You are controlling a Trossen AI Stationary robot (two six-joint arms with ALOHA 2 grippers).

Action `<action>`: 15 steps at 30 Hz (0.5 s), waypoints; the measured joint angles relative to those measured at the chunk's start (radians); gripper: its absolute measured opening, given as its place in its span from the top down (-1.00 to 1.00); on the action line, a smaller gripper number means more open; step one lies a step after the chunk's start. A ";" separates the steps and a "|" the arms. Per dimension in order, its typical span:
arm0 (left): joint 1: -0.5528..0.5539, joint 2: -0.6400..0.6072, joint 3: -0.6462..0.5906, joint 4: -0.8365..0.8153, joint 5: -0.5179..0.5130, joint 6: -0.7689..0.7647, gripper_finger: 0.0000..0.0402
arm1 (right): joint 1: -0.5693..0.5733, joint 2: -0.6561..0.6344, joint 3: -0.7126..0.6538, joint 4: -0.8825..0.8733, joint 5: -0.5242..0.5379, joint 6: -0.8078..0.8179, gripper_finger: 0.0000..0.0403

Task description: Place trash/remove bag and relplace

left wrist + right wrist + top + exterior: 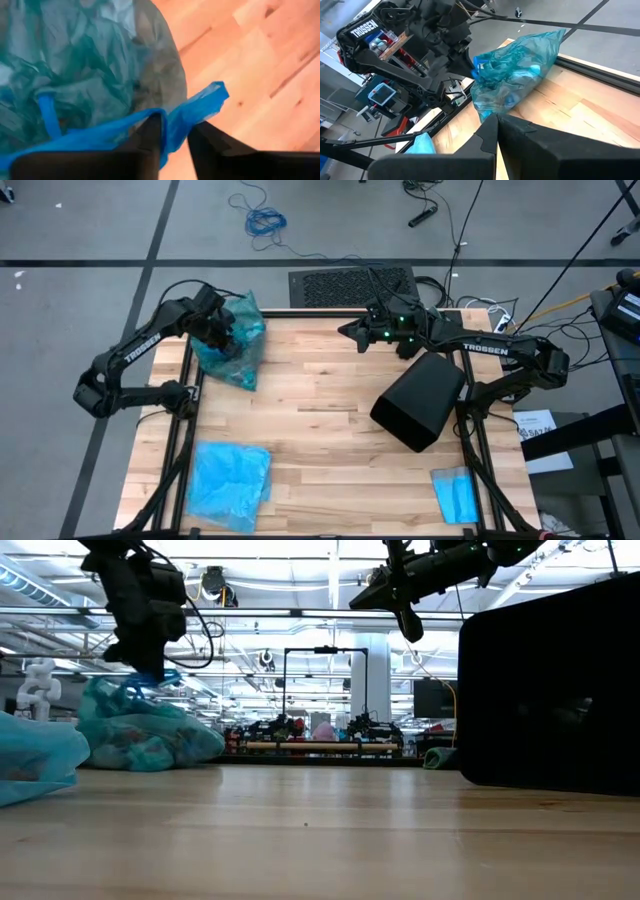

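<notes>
The full teal bag (232, 340) lay at the far left corner of the tabletop (320, 395), bulging with scraps that showed only as vague pale shapes through the plastic; individual pieces of trash could not be made out. The left claw (222, 332) stood over the bag's top; in the left wrist view its fingers (150, 137) were slightly parted with the blue drawstring strip (192, 112) running between them; whether they pinched it or merely straddled it could not be told. In the low view the claw covered the bag's neck.

The right claw (350, 332) hung above the far edge near the middle, fingers pressed together, holding nothing. The black bin (420, 400) lay tipped on its side at the right, its mouth not visible from above and its body cut off at the frame edge in the low view. A lighter sky-blue bag (230, 480) lay flat at the near left; a small blue folded cloth (455, 495) lay at the near right.
</notes>
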State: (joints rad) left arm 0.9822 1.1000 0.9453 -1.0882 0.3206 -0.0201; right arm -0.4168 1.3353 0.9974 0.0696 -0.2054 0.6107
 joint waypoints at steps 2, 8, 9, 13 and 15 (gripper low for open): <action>0.000 0.000 0.001 -0.017 0.026 -0.001 0.41 | 0.000 0.000 0.000 0.000 -0.002 -0.002 0.99; 0.000 -0.011 0.034 -0.062 0.052 -0.002 -0.07 | 0.000 0.000 0.000 0.001 -0.006 -0.002 0.85; 0.000 -0.011 0.045 -0.077 0.052 -0.002 -0.14 | 0.000 0.000 0.000 0.000 -0.006 -0.001 0.81; 0.000 -0.011 0.107 -0.121 0.044 -0.001 -0.32 | 0.000 0.000 0.000 0.001 -0.006 -0.001 0.68; 0.001 -0.011 0.137 -0.144 0.035 -0.001 -0.35 | 0.000 0.000 0.000 0.000 -0.006 -0.001 0.63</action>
State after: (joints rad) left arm 0.9829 1.0889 1.0821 -1.2324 0.3555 -0.0208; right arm -0.4168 1.3354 0.9974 0.0700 -0.2115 0.6095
